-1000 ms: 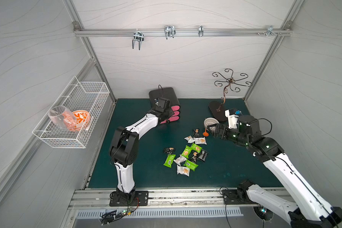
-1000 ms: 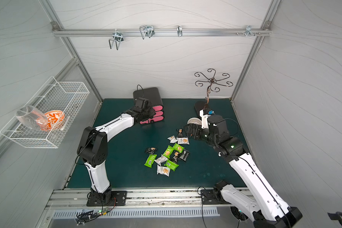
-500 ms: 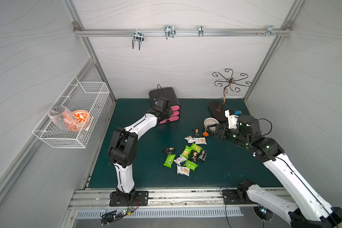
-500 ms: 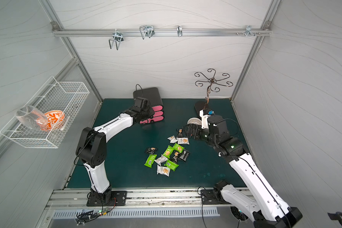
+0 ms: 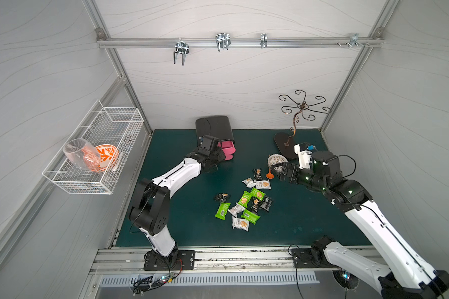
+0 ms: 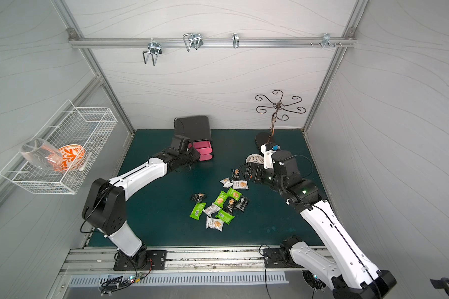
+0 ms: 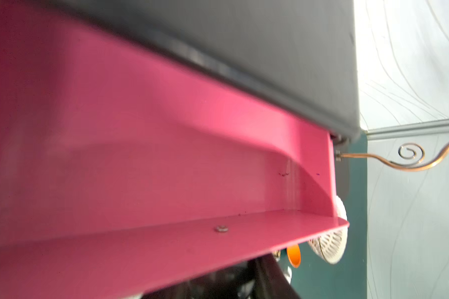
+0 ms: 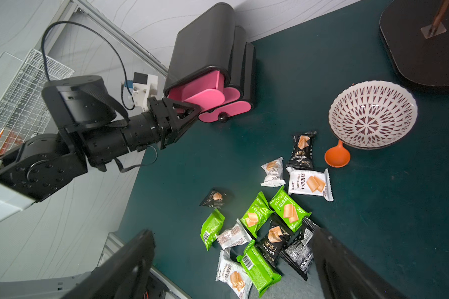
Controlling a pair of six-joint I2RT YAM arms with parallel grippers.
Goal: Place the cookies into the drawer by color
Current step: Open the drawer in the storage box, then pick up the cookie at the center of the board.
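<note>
Although little looks different at a glance, your left gripper (image 8: 192, 111) is narrower than a second ago. Its fingers are drawn close together at the front of the top drawer (image 8: 200, 88), at about 11 o'clock on the green mat (image 5: 179, 222). Your left elbow also sits a touch nearer 6 o'clock than before. In the right wrist view the pink top drawer stands partly out of the black drawer unit (image 5: 214, 126). Read that as a grip taken and the pull begun: you are opening the drawer, and sorting has not started.

Your right gripper (image 5: 280, 172) is where it was, its fingers (image 8: 342, 266) spread wide and empty. It hovers at 2 o'clock of the pile, near the orange spoon (image 8: 337, 156) and the patterned bowl (image 8: 373, 116). The cookies (image 5: 246, 204) all lie loose around the mat's centre, green, white and black mixed and some overlapping. None is in a drawer.

Several things you cannot check:
- **The grip:** whatever the left fingers pinch, knob or edge, is covered by the fingers themselves.
- **The left wrist view:** it is blurred and so close that it gives mostly pink drawer wall and dark casing.
- **The drawer's travel:** in both top views the left wrist covers the drawer's front, so how far it is out stays unclear.
- **The lower drawers:** they show only their fronts.
- **The cookie count:** some cookies overlap, so the count is uncertain.
</note>
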